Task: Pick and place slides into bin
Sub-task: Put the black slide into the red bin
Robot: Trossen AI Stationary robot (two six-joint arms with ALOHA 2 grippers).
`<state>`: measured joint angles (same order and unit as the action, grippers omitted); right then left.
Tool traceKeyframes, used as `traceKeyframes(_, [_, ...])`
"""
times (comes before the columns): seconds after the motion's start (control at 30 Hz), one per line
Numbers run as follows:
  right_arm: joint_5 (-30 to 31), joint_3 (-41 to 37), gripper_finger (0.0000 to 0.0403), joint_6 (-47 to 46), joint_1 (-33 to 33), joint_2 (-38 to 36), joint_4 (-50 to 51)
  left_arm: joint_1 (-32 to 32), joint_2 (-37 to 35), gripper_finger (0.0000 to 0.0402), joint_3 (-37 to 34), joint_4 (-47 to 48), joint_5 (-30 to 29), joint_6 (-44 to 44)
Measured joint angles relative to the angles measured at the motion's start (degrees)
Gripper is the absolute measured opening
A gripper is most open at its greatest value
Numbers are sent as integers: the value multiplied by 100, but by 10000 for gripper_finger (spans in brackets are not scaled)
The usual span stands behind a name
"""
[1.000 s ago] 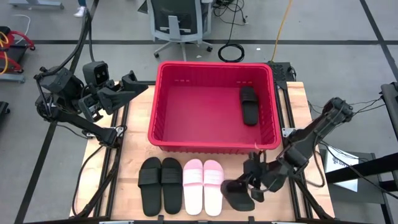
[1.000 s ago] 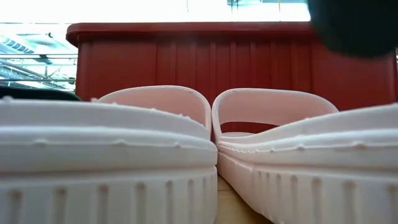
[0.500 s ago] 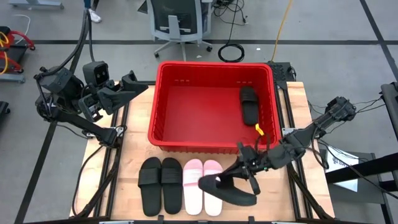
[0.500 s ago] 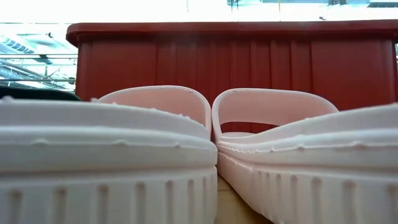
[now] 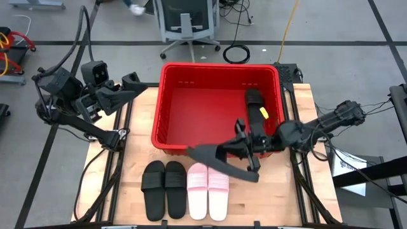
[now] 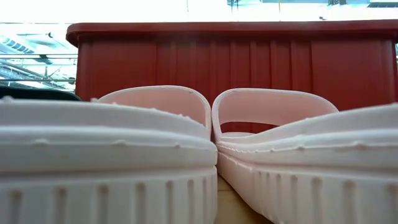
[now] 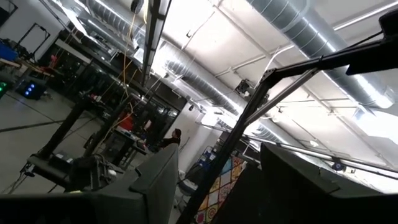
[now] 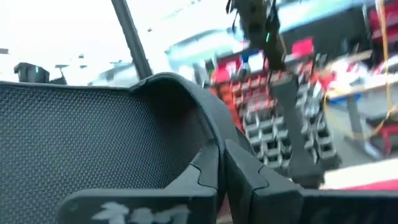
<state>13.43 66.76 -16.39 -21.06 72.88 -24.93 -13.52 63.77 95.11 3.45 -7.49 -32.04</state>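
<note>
The red bin point(image 5: 166, 102) stands at the table's far middle, with one black slide point(image 5: 254, 106) lying on its floor at the right. My right gripper point(image 5: 245, 151) is shut on another black slide point(image 5: 219, 159), which hangs over the bin's near rim and the pink pair point(image 5: 198, 194). A black pair point(image 5: 163, 189) rests sole-down on the table left of the pink pair. My left gripper point(image 5: 132, 89) stands open and raised beside the bin's far left corner, pointing upward point(image 7: 217, 193). My right gripper pinches a curved black edge of the slide point(image 8: 202, 140) between its two shut fingers point(image 8: 249, 186), beside the slide's dotted surface point(image 8: 93, 137). The fingers come about level from the table's right. The slide is lifted clear and sticks out leftward beyond the fingers.
In the low view the pink slides point(image 6: 124, 155) fill the foreground, with the bin's near wall point(image 6: 199, 56) behind them. Bare wood lies at the table's near right corner point(image 5: 280, 203). An office chair point(image 5: 184, 19) stands on the floor beyond the table.
My right gripper has risen from the table's near right corner and swung toward the left and the far edge, tipping from pointing down to about level. The black slide has come up with it, from in the air right of the pink pair to above that pair and the bin's near rim.
</note>
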Motion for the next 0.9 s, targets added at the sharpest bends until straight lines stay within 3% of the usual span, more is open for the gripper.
traceKeyframes(0.43, [-125, 0, 0, 623, 1170, -1, -1160, 599, -92, 228, 0, 62, -2, 280])
traceKeyframes(0.9, [170, 2, 0, 1279, 2469, -35, -913, 1212, -88, 228, 0, 404, 268, 83])
